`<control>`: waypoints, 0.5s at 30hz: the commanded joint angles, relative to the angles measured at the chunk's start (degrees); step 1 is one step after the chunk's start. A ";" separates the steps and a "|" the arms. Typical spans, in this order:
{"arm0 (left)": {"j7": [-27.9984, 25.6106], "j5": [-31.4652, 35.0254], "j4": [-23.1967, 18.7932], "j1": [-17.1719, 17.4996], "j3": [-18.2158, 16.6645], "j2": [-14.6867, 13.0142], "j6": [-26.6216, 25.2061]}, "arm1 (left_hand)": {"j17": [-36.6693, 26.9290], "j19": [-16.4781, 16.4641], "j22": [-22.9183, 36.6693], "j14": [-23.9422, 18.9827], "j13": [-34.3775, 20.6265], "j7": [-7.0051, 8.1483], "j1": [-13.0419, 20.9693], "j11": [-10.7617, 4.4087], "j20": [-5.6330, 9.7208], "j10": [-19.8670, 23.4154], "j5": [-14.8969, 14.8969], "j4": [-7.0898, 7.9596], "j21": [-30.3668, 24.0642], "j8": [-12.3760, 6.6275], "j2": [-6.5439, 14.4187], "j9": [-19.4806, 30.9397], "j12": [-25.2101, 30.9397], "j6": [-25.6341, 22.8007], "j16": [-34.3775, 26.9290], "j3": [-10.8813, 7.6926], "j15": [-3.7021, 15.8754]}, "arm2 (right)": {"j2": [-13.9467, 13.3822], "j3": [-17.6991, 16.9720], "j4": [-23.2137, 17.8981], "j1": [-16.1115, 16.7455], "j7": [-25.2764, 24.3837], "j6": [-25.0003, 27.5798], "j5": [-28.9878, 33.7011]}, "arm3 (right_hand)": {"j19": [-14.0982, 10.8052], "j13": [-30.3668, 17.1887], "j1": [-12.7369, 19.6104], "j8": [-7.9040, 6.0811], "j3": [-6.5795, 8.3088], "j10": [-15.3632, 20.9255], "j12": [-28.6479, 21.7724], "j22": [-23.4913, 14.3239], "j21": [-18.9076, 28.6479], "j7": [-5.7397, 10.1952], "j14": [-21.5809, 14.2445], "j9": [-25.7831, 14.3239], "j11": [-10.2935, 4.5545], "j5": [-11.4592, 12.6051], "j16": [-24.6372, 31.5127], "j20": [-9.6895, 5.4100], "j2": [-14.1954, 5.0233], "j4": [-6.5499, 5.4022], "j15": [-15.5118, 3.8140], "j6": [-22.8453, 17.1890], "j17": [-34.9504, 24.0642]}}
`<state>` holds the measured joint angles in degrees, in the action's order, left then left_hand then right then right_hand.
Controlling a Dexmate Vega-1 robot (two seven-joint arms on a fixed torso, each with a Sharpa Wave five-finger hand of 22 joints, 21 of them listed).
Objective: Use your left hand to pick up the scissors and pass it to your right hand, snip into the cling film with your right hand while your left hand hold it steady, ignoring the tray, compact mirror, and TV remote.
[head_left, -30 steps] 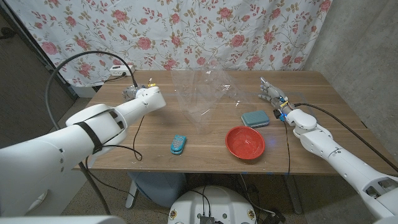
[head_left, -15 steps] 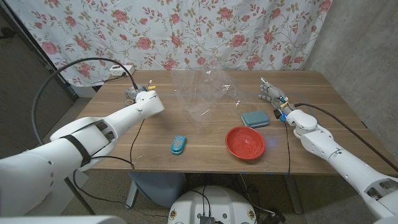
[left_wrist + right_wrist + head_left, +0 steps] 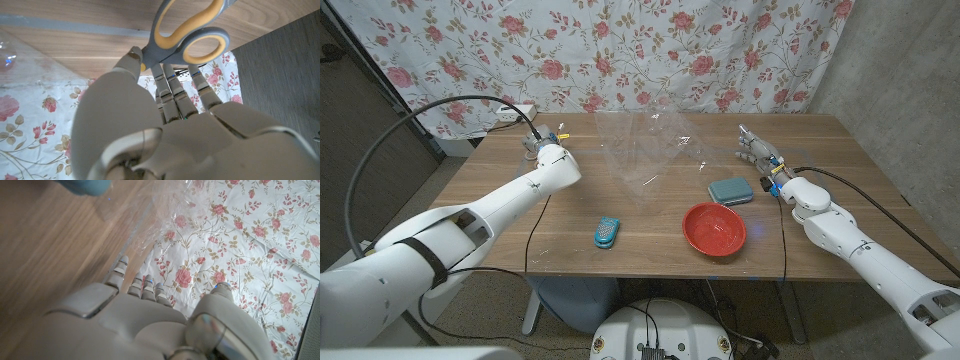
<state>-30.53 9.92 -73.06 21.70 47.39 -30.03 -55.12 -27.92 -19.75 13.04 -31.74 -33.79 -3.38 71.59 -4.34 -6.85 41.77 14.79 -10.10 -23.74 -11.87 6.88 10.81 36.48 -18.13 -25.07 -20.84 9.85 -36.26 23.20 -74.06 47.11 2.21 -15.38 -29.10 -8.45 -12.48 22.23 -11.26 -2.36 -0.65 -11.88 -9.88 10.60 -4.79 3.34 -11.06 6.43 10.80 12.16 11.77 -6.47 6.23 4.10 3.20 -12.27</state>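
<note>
Left robot hand [image 3: 165, 105] fingers apart, tips at scissors [image 3: 186, 31] handles, grasping them | scissors held above far-left table [image 3: 570, 225], left arm nearer | cling film [image 3: 645, 150] beyond, mid-table | right robot hand [image 3: 757, 152] empty, apart.

Right hand [image 3: 145, 315] fills the near ground, seen from behind, pale fingers [image 3: 119, 269] reaching out over the wooden table [image 3: 45, 245] with nothing in them. Just past the fingertips, crinkled clear cling film [image 3: 165, 215] catches the light, lying against the rose-print curtain [image 3: 255, 240]. A blurred teal shape [image 3: 82, 185] sits at the frame's edge on the wood; can't tell what it is.
</note>
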 commanded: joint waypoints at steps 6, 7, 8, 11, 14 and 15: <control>-5.68 -0.72 -14.28 8.50 -8.65 -2.62 6.93 | -0.81 0.19 0.16 -0.45 -0.13 -0.13 0.99 -7.03 0.35 7.06 -0.57 0.09 -0.52 0.23 0.23 0.12 0.66 -0.62 -0.61 0.29 0.20 | -0.85 -0.82 -1.96 1.56 -0.71 -0.45 -0.20 | 0.24 0.01 0.03 -0.27 0.39 -0.42 -0.28 -0.05 0.31 0.31 0.21 -0.20 0.35 -0.09 0.24 0.33 -0.18 0.18 0.24 0.16 -0.06; -5.90 -0.75 -14.99 8.93 -8.99 -2.73 7.54 | -0.89 0.11 0.16 -0.45 -0.07 -0.08 1.04 -7.02 0.41 7.03 -0.62 0.11 -0.58 0.24 0.25 0.12 0.66 -0.66 -0.64 0.32 0.20 | -0.88 -0.87 -2.05 1.65 -0.78 -0.53 -0.18 | 0.24 0.01 0.03 -0.28 0.40 -0.43 -0.28 -0.05 0.31 0.29 0.19 -0.20 0.33 -0.09 0.25 0.33 -0.18 0.18 0.25 0.15 -0.06; -6.13 -0.73 -15.63 9.33 -9.29 -2.80 8.08 | -0.97 0.12 0.16 -0.60 -0.05 -0.09 1.11 -7.02 0.43 7.02 -0.67 0.10 -0.60 0.24 0.24 0.12 0.69 -0.74 -0.74 0.35 0.29 | -0.94 -0.90 -2.16 1.73 -0.82 -0.56 -0.16 | 0.24 0.01 0.02 -0.27 0.40 -0.45 -0.27 -0.05 0.31 0.31 0.17 -0.20 0.37 -0.10 0.26 0.33 -0.17 0.18 0.27 0.16 -0.06; -6.75 -0.96 -17.34 10.61 -10.37 -2.88 9.97 | -1.18 0.16 0.15 -0.58 -0.05 -0.08 1.23 -7.02 0.43 7.03 -0.79 0.15 -0.64 0.24 0.30 0.13 0.81 -0.89 -0.83 0.43 0.42 | -1.00 -1.03 -2.37 1.98 -0.87 -0.71 -0.23 | 0.25 0.01 0.03 -0.28 0.43 -0.43 -0.28 -0.05 0.31 0.28 0.18 -0.20 0.36 -0.10 0.26 0.32 -0.19 0.18 0.27 0.16 -0.06; -7.48 -1.81 -18.69 11.99 -11.95 -2.48 11.88 | -1.46 0.19 0.14 -0.61 -0.18 -0.10 1.24 -7.07 0.45 6.89 -0.96 0.28 -0.70 0.29 0.38 0.14 0.95 -0.95 -1.00 0.56 0.51 | -1.06 -1.15 -2.64 2.26 -0.96 -0.79 -0.30 | 0.26 0.01 0.00 -0.28 0.44 -0.43 -0.28 -0.05 0.31 0.28 0.21 -0.20 0.36 -0.10 0.25 0.32 -0.19 0.17 0.27 0.15 -0.07; -7.63 -1.98 -19.06 12.42 -12.30 -2.50 12.75 | -1.57 0.19 0.14 -0.63 -0.24 -0.15 1.25 -7.07 0.42 6.74 -1.03 0.33 -0.73 0.34 0.43 0.14 0.98 -0.90 -1.07 0.61 0.53 | -1.11 -1.18 -2.75 2.36 -1.05 -0.82 -0.24 | 0.26 0.01 -0.02 -0.27 0.43 -0.43 -0.28 -0.05 0.30 0.29 0.21 -0.20 0.35 -0.11 0.25 0.32 -0.18 0.17 0.29 0.16 -0.07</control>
<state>-35.58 9.45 -83.27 27.73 41.44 -32.03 -48.31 -29.10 -19.43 13.04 -31.96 -33.71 -3.37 72.21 -4.34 -6.54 41.77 13.91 -9.80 -23.97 -11.64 7.18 10.81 37.00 -18.74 -25.58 -20.52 10.05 -37.03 22.45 -75.81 48.56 1.57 -15.79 -29.23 -8.45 -12.48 22.23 -11.26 -2.36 -0.65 -11.88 -9.88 10.60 -4.60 3.34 -11.06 6.42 10.80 12.16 11.77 -6.47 6.23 4.10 3.40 -12.27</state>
